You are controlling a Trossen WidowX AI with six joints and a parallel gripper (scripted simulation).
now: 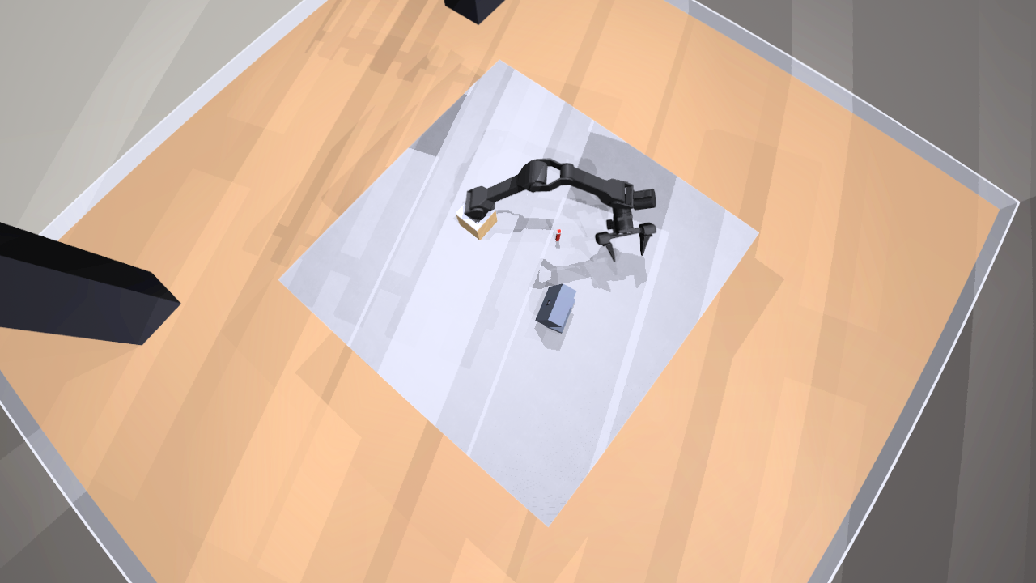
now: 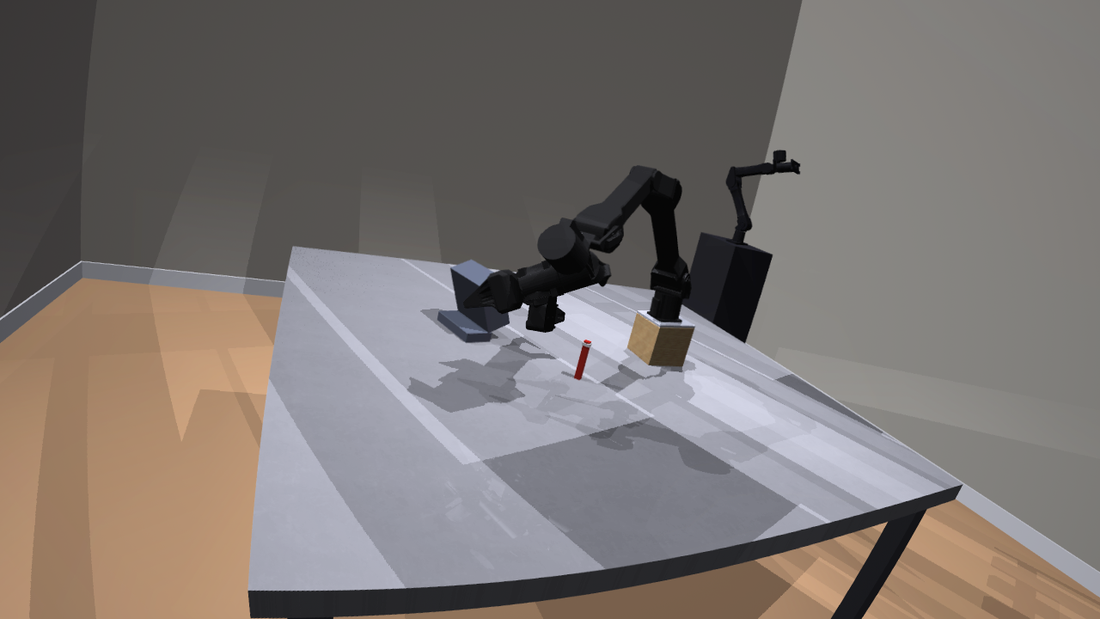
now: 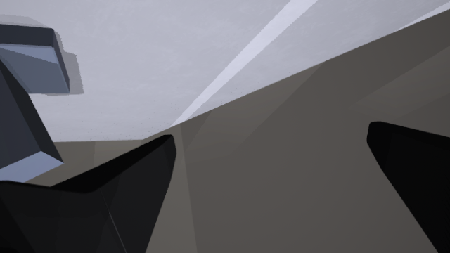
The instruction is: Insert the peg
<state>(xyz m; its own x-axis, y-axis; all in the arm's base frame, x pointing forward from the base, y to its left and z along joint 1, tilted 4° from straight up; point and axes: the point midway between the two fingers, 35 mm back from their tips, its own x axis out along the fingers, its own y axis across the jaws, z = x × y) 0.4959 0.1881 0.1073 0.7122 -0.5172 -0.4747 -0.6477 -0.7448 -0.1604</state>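
Note:
The red peg (image 1: 558, 236) (image 2: 582, 361) stands upright on the table, with a pale band near its top. It is not in the wrist view. The blue-grey sloped panel (image 1: 559, 307) (image 3: 17, 119) stands on a flat base (image 2: 465, 329). Its hole (image 1: 548, 302) shows as a small dark spot on the dark face in the top view. My gripper (image 1: 628, 257) (image 2: 467, 305) (image 3: 269, 138) is wide open and empty, raised above the table. It is well off to the side of the peg, with its fingers pointing away from it. In the exterior view the fingers overlap the panel and hide part of it.
The arm's base sits on a wooden block (image 1: 481, 227) (image 2: 660, 345) on the grey table (image 1: 463, 391) (image 2: 369, 493). A dark pedestal (image 2: 726, 284) with another small arm (image 2: 740, 201) stands beyond the table. Dark shapes (image 1: 79, 290) stand beyond the table's edges in the top view.

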